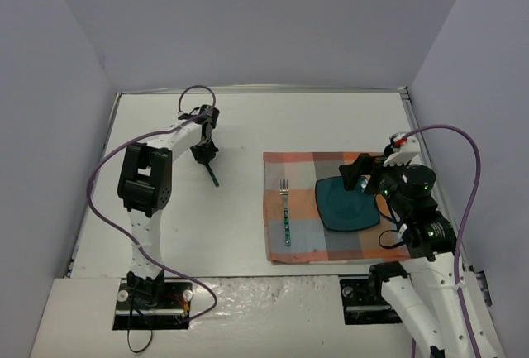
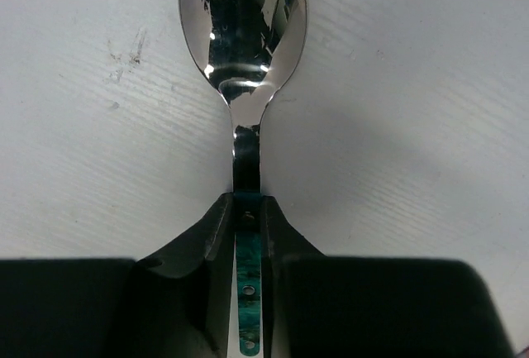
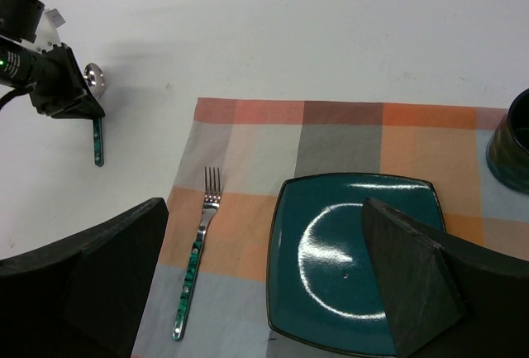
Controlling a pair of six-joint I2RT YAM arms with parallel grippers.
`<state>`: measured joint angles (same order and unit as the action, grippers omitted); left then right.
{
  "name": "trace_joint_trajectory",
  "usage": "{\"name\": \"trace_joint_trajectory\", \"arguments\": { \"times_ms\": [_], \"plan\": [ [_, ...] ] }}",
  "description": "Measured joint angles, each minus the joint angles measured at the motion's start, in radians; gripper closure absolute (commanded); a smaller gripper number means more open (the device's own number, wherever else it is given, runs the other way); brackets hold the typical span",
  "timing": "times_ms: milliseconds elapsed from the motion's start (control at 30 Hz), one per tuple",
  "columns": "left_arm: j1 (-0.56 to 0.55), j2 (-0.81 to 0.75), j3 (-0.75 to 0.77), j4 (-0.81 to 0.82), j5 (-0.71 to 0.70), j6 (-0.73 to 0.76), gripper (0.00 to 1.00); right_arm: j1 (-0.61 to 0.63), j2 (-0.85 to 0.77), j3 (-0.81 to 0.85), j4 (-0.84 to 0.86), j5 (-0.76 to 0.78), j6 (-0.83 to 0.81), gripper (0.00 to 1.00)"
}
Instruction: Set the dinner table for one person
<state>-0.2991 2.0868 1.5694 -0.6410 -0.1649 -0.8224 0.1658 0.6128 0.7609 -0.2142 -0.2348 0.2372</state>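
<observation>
The spoon is mirror-polished metal, the dinner table matt and scuffed, the plate glossy, perhaps ceramic.

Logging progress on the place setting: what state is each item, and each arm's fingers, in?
Orange-and-grey plaid cloth: spread flat.
Square teal plate: empty, on the cloth.
Teal-handled steel fork: flat on the cloth.
Dark glossy cup: upright, contents unseen.
Teal-handled steel spoon: gripped by its handle.
Left fingers: shut on the spoon.
Right fingers: open, empty, above the plate.

dinner table, large flat matte white rectangle, level, slightly scuffed surface
</observation>
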Motion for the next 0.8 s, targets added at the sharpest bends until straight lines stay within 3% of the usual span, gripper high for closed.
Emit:
{"name": "trace_joint_trajectory", "arguments": {
  "times_ms": [267, 400, 633, 800],
  "plan": [
    [-0.059, -0.130, -0.213, 0.124, 0.016, -0.056, 1.00, 0.000, -0.001, 0.000, 0.000, -0.001, -0.001, 0.00],
    [-0.165, -0.207, -0.327, 0.171, 0.016, -0.114, 0.99, 0.000, -0.005, -0.002, 0.000, -0.001, -0.003, 0.00],
    [-0.404, -0.252, -0.395, 0.220, 0.046, -0.234, 0.76, 0.000, -0.011, -0.029, 0.000, -0.027, -0.003, 0.00],
    [-0.437, -0.260, -0.403, 0.247, 0.092, -0.286, 0.56, 0.006, -0.010, -0.047, 0.000, -0.044, -0.004, 0.00]
  ]
}}
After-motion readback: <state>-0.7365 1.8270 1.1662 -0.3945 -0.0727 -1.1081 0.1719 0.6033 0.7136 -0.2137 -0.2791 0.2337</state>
